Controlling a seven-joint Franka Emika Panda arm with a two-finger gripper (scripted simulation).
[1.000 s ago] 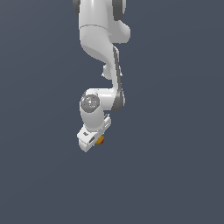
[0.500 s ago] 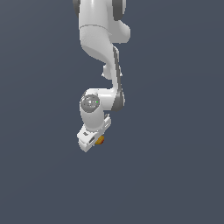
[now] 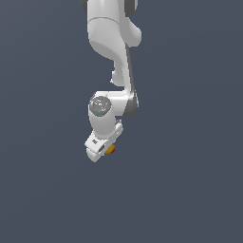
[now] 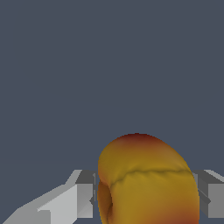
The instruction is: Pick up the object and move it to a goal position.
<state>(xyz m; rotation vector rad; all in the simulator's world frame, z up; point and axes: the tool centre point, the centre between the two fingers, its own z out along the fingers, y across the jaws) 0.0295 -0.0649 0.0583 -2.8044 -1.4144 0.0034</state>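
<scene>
Wrist view: orange-yellow fruit-like ball (image 4: 146, 181) sits clamped between the end effector (image 4: 144, 194) fingers.
Both fingers (image 4: 83, 192) press its flanks, closed onto it across the middle. It looks light, rounded and probably slippery, so a centred hold suits. Exterior view shows only plain grey-blue surroundings; no surface edge is discernible.

A flat, uniform slate-grey surface (image 3: 190, 190) fills both views from twelve to six o'clock; whether it is floor or backdrop cannot be told, and no object visibly rests on it
</scene>
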